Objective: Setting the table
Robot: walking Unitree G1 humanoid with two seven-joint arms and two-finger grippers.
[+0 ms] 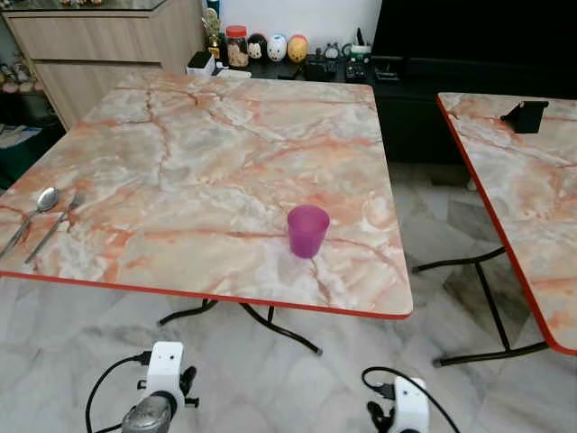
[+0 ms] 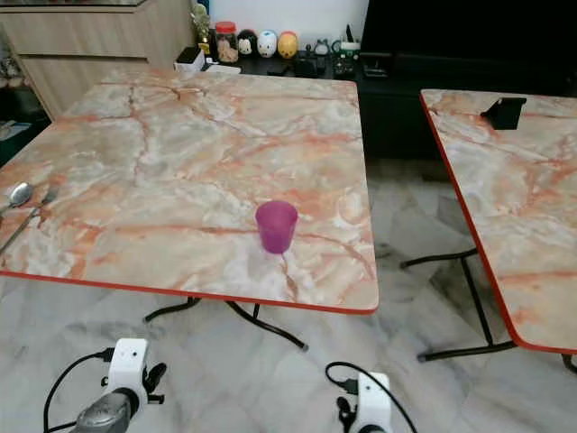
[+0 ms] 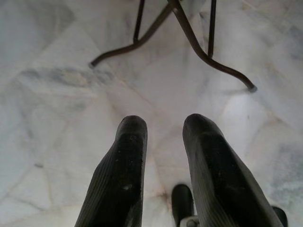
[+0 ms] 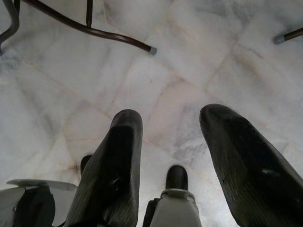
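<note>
A purple cup (image 1: 307, 230) stands upright near the front edge of the marble-patterned table (image 1: 207, 153). A spoon (image 1: 36, 212) and a fork (image 1: 56, 225) lie side by side at the table's left edge. Both arms hang low in front of the table, wrists at the bottom of the head views. My left gripper (image 3: 163, 125) points down at the floor, open with nothing between its fingers. My right gripper (image 4: 170, 116) also points at the floor, open and empty.
A second marble table (image 1: 523, 180) stands to the right with a black holder (image 1: 525, 115) on it. A floor gap separates the tables. Behind are a wooden cabinet (image 1: 99, 45) and a dark shelf with jars and figurines (image 1: 270, 47). Black table legs (image 3: 189, 38) cross the marble floor.
</note>
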